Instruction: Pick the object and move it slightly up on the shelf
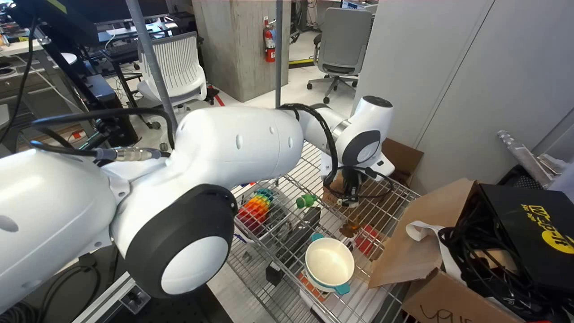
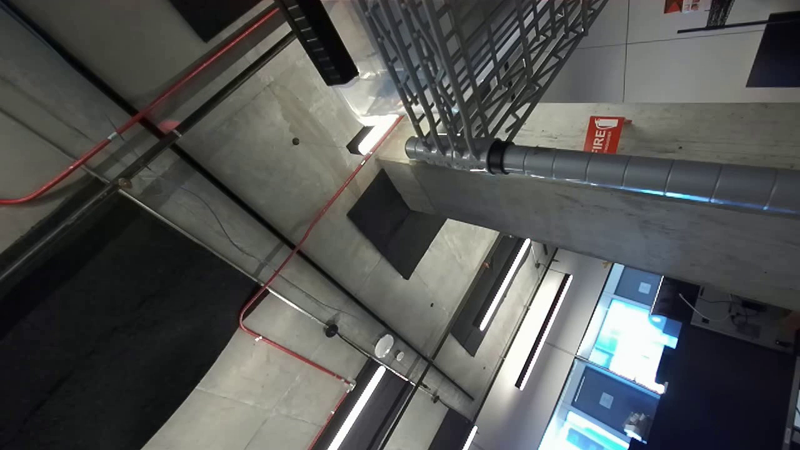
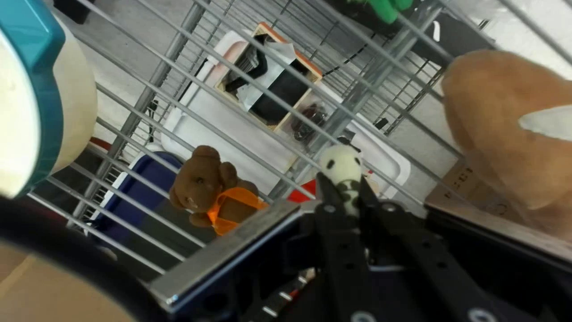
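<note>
Under the gripper (image 3: 348,188) we're seeing a silvery wire shelf (image 1: 309,159), thin parallel metal rods with thicker bars crossing. In the wrist view, left of the jaws, a soft-looking brown bear (image 3: 203,188) is wearing orange cloth (image 3: 225,227); farther left a glossy cream pot (image 3: 76,103) with teal trim is getting cut off by the frame. Right of the jaws we're noting a rounded tan lump (image 3: 500,120) with a white pointed patch, blurring and running off the edge, so we're not naming it. Beyond the fingertips something green (image 3: 384,9) is showing only partly. In an exterior view black cables (image 1: 332,146) are cluttering the fingertips, so we're going by the wrist view: jaws are pinching a little panda figure (image 3: 341,163), cream head poking out past the tips, dark eye patches, dark-spotted pale body, lower end hiding between the fingers; whether it's touching the rods, we're not able to tell
</note>
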Action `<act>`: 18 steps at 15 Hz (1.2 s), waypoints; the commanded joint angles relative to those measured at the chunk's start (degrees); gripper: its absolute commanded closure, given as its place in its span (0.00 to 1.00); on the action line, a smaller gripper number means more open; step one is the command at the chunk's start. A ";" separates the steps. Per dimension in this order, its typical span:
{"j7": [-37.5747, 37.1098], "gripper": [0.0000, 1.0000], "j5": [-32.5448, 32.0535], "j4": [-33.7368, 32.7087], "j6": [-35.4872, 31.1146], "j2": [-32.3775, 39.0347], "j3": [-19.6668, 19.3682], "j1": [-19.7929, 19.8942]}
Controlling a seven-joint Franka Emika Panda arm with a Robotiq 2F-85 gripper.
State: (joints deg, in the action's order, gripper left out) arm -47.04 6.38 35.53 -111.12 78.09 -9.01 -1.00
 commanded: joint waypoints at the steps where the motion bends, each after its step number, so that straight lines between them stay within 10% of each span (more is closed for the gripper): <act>1: -3.42 0.97 -3.40 -6.75 3.15 4.78 -0.29 0.95; 4: -3.24 0.97 -4.69 -9.04 5.51 6.22 0.29 1.40; 5: -2.91 0.68 -4.85 -9.97 6.44 6.54 0.45 1.41; 14: 1.19 0.05 -4.61 -9.67 9.27 1.84 2.09 1.80; 18: 4.67 0.00 -2.78 -8.79 11.47 -0.20 4.34 2.85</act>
State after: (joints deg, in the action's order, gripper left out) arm -45.28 2.66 25.27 -102.98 80.33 -7.89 0.46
